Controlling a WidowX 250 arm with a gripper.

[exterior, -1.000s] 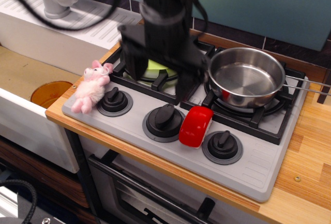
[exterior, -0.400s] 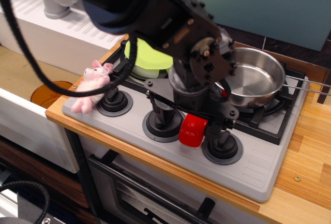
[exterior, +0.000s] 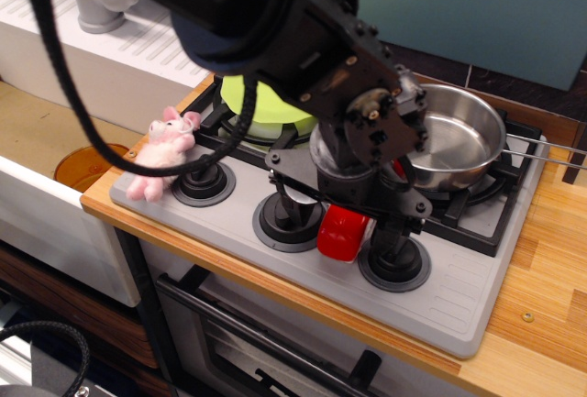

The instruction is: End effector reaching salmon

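Our gripper (exterior: pixel 341 218) hangs low over the front of the stove (exterior: pixel 459 301), its fingers spread wide: one comes down at the middle knob (exterior: pixel 289 218), the other at the right knob (exterior: pixel 394 259), with the salmon (exterior: pixel 341 234) in the gap between them. We see nothing pinched. Whether a pad already touches the red piece we cannot tell, because the gripper body hides the salmon's upper half.

The salmon lies on the grey panel between those two knobs, just in front of the burner grate. Only its lower, rounded red part shows.

We judge it a light, hard, hollow-looking plastic toy. It is stiff, so it will not give under the pads, and its glossy curved skin looks slippery; a squeeze on the rounded faces could pop it out sideways. It does not look fragile, so a firm close should be safe. We would take it across its narrow width, low and near its middle, so that the pads meet the flattest sides. The knobs stand close on both sides and leave the fingers little room.

Further out, a steel pan (exterior: pixel 459 145) sits on the right burner behind the gripper, a lime green plate (exterior: pixel 261 108) on the left burner, and a pink plush toy (exterior: pixel 163 154) lies at the stove's left edge, well apart from the salmon.
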